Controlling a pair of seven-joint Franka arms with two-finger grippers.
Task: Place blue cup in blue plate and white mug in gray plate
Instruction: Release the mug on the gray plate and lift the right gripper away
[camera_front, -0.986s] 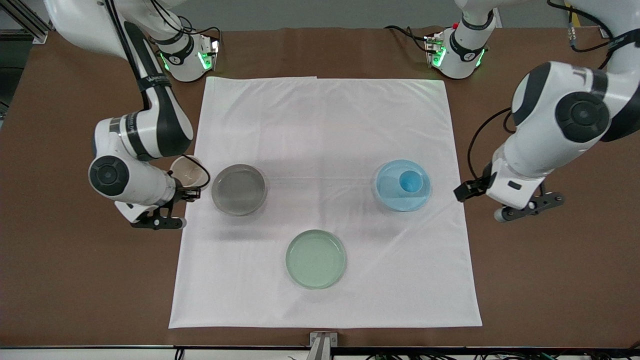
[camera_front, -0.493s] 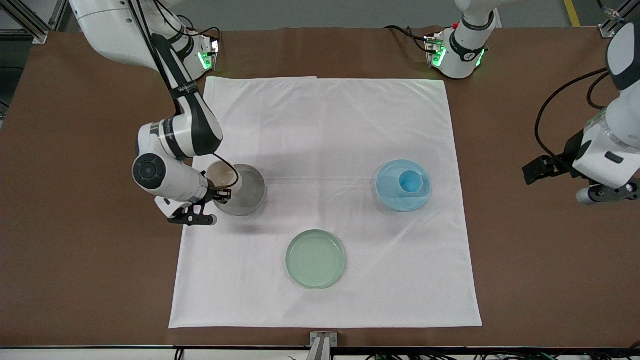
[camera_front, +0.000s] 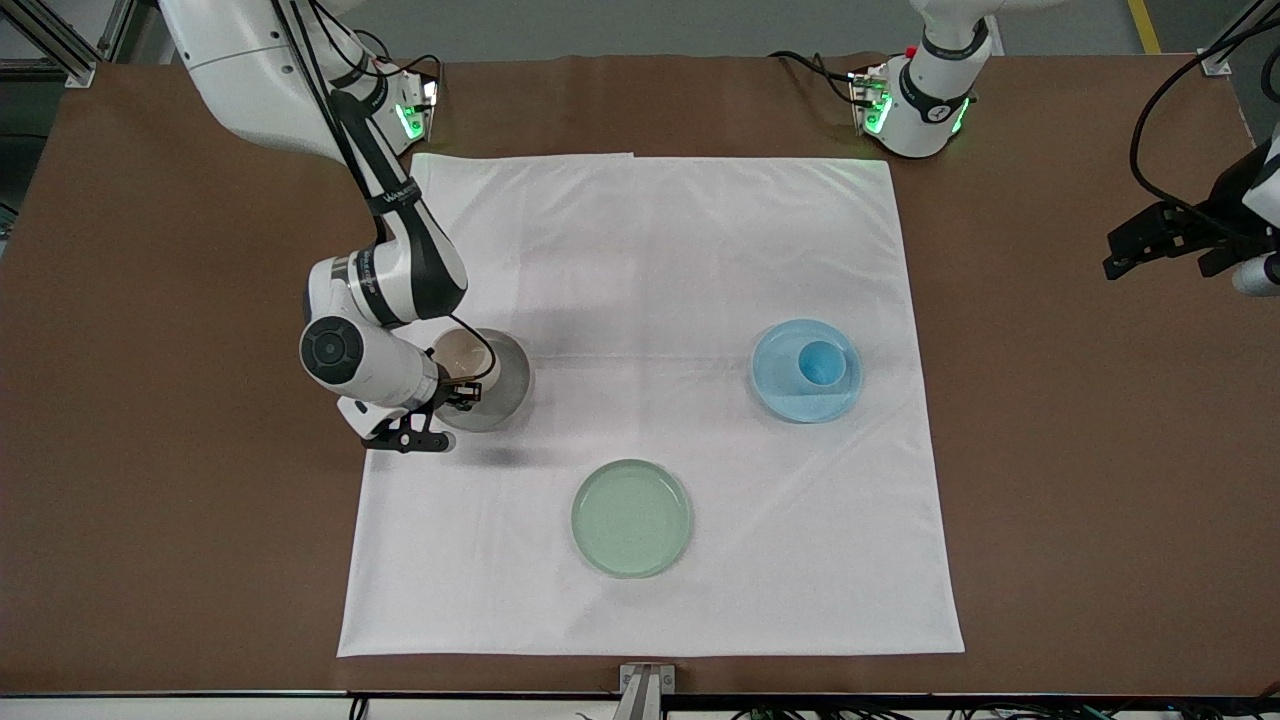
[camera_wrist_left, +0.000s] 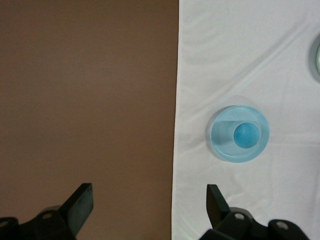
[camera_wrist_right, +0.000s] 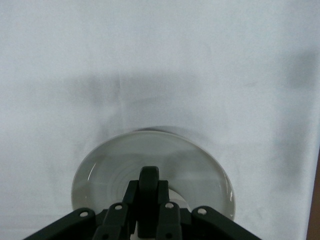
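One job is done: in the front view the blue cup (camera_front: 820, 362) stands in the blue plate (camera_front: 778, 396). The right end effector (camera_front: 462, 391), clamped on the white mug (camera_front: 462, 357), hangs over the gray plate (camera_front: 508, 385); that job is left.

Left wrist view: the left end effector (camera_wrist_left: 150, 202) moves up and away, fingers apart, over the table (camera_wrist_left: 85, 100).

Right wrist view: fingers (camera_wrist_right: 149, 210) pinch the black handle over the gray plate.

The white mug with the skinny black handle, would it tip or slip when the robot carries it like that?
Probably it could swing a little: the right gripper seems to pinch only the thin handle, holding the white mug over the gray plate. The handle looks smooth, so it might slip. It looks empty and probably light, and set down upright it should stand steady.
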